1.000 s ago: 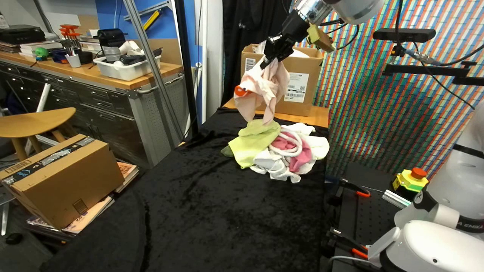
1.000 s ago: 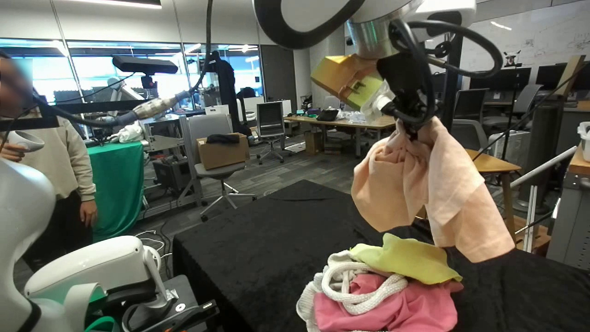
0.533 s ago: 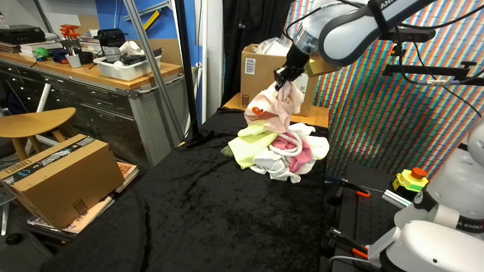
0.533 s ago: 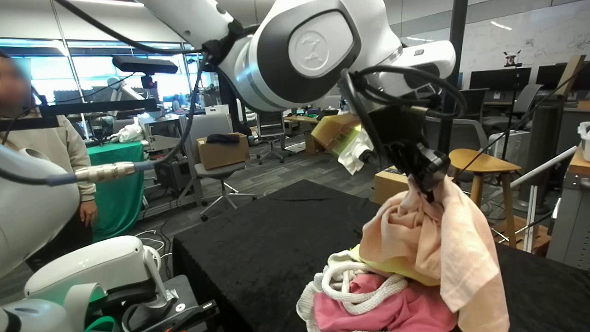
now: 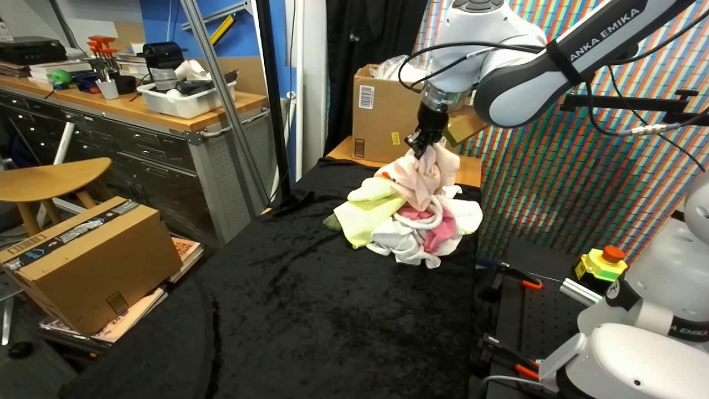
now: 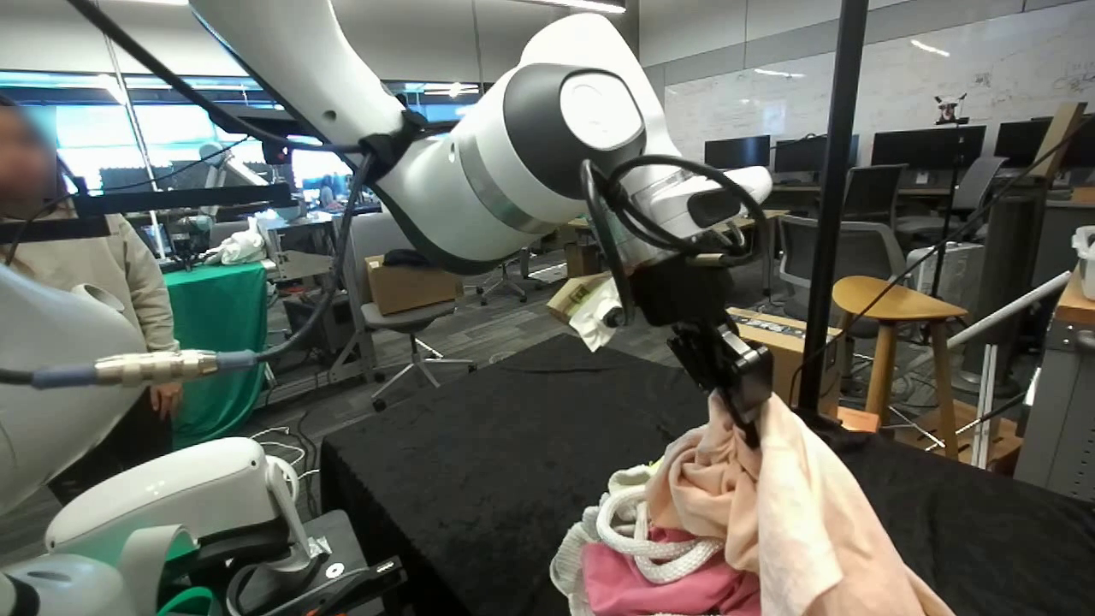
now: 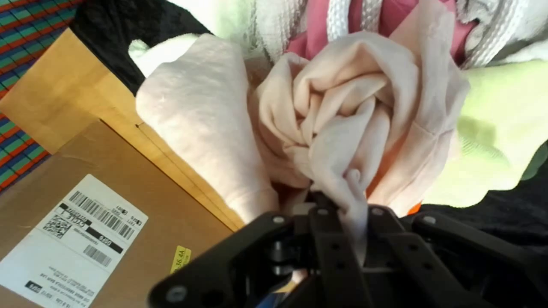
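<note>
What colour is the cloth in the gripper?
The held cloth is mostly pale pink, clearest in the wrist view.

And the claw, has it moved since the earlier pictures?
Yes. In an exterior view, the claw has come down: it was near the top of the cardboard box behind it, and now it is near the bottom.

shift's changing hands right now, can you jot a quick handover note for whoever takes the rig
Hand: shut on the peach cloth, holding its top.
Things: lime cloth, deep pink cloth, white cloths and a white cord lie heaped on the black table cover.
Done: peach cloth gripped and over these, lower folds seemingly touching them.
Left: peach cloth not yet released.
</note>
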